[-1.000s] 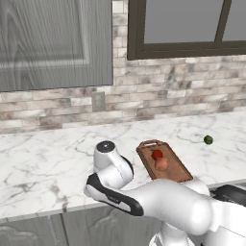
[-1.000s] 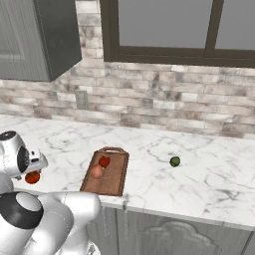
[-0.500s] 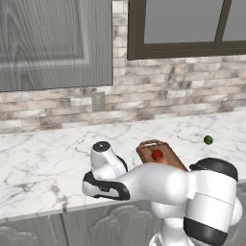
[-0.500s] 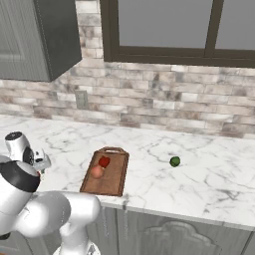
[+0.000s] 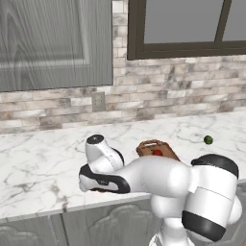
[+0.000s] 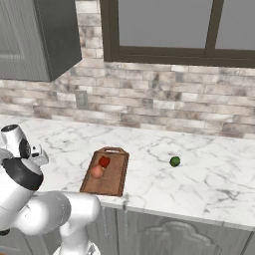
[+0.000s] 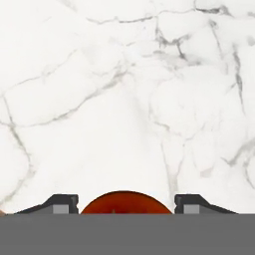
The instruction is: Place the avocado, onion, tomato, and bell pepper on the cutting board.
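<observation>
White marble counter (image 7: pixel 124 74), jaws either side of tomato (image 7: pixel 127 202), grip uncertain

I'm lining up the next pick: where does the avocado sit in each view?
Left base view: avocado far right on the counter, right of the cutting board.
Right base view: avocado near centre, right of the cutting board.
Hand view: faces bare counter, tomato between the fingers.
Shared landmark: the cutting board.
</observation>
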Controlling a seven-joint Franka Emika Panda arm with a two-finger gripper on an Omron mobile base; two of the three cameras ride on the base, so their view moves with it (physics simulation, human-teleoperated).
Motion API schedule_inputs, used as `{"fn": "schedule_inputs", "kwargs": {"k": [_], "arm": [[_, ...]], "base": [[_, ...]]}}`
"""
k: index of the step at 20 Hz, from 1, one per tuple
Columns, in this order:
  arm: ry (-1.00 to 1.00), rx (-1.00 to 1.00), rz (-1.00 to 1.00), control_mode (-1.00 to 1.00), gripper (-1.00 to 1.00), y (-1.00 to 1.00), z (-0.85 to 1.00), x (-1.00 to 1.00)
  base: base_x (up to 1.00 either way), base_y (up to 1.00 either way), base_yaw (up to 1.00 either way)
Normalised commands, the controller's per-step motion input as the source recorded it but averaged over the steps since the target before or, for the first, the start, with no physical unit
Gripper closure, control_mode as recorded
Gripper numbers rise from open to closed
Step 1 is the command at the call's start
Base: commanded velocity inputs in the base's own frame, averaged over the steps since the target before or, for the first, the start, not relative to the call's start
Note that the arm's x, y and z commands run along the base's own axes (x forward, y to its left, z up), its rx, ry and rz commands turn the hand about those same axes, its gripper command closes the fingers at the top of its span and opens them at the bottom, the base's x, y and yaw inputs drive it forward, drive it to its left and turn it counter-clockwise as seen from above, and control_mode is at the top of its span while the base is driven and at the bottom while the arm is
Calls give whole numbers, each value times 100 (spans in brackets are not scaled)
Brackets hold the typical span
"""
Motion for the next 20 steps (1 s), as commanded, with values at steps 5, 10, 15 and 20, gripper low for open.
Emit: {"fn": "schedule_inputs", "kwargs": {"k": [5, 10, 15, 20], "arm": [[0, 0, -5, -100, 100, -12, 51, -8], [-3, 0, -4, -100, 100, -32, 66, -1], [-2, 0, -5, -100, 100, -59, 60, 0], [-7, 0, -5, -100, 100, -74, 48, -7]], "base": [[0, 0, 0], [0, 0, 0], [0, 0, 0], [0, 0, 0]]}}
